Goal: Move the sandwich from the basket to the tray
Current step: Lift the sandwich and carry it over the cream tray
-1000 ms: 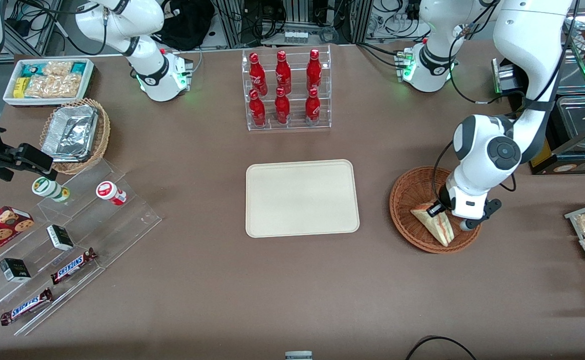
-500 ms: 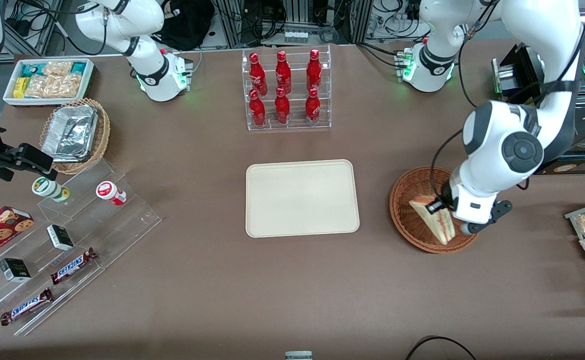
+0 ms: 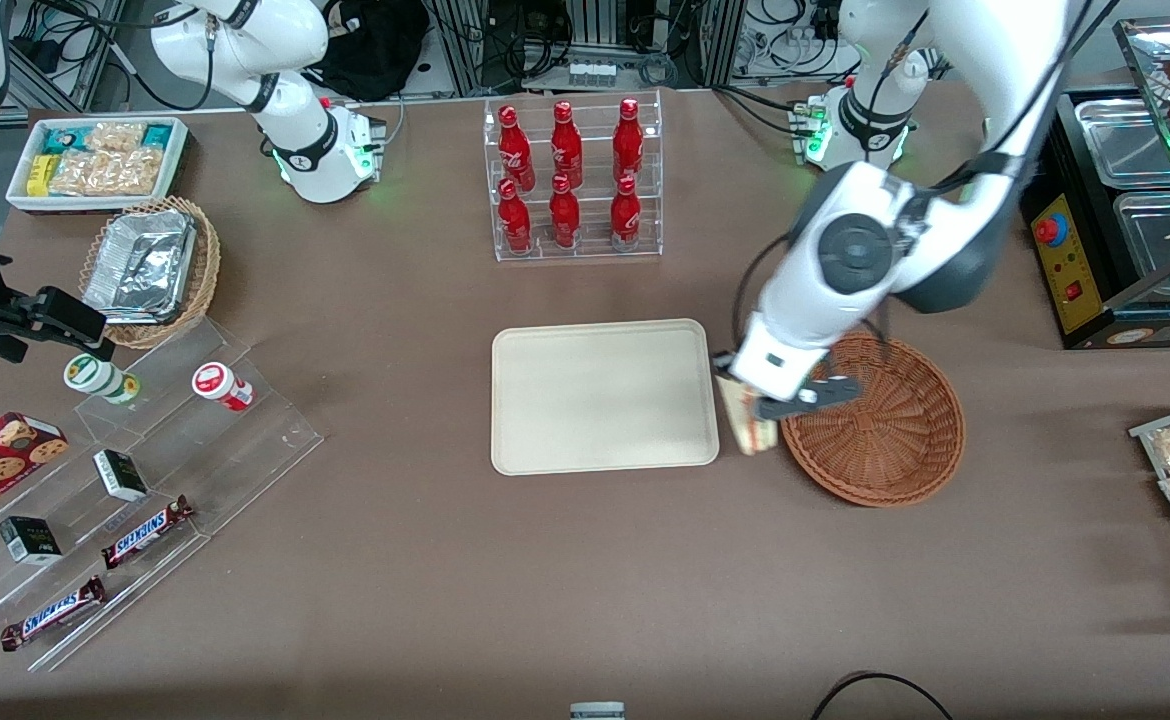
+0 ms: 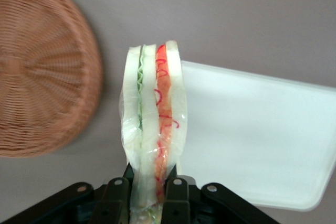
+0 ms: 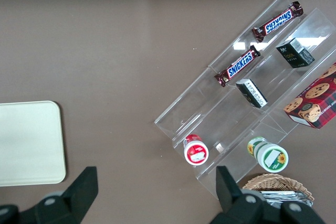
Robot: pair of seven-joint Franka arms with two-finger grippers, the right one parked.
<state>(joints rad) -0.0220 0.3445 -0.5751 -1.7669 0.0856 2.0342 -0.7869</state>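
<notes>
The sandwich [image 3: 748, 425] [image 4: 154, 124], a plastic-wrapped wedge of pale bread with green and red-orange layers, hangs in the air between the basket and the tray. My left gripper [image 3: 745, 400] [image 4: 148, 190] is shut on its narrow end, one finger [image 4: 119, 195] on each bread face. The reddish-brown woven basket [image 3: 890, 430] [image 4: 42, 72] holds nothing and sits toward the working arm's end. The cream tray [image 3: 603, 395] [image 4: 262, 135] [image 5: 29, 142] lies bare at the table's middle, its edge just beside the sandwich.
A clear rack of red bottles [image 3: 572, 180] stands farther from the front camera than the tray. A clear stepped stand with chocolate bars [image 3: 145, 530] and jars, a tan basket with a foil container [image 3: 150, 268] and a white snack bin [image 3: 95, 160] lie toward the parked arm's end.
My left gripper has lifted the sandwich out of the basket and carried it sideways to the gap beside the tray. The basket is now uncovered.
</notes>
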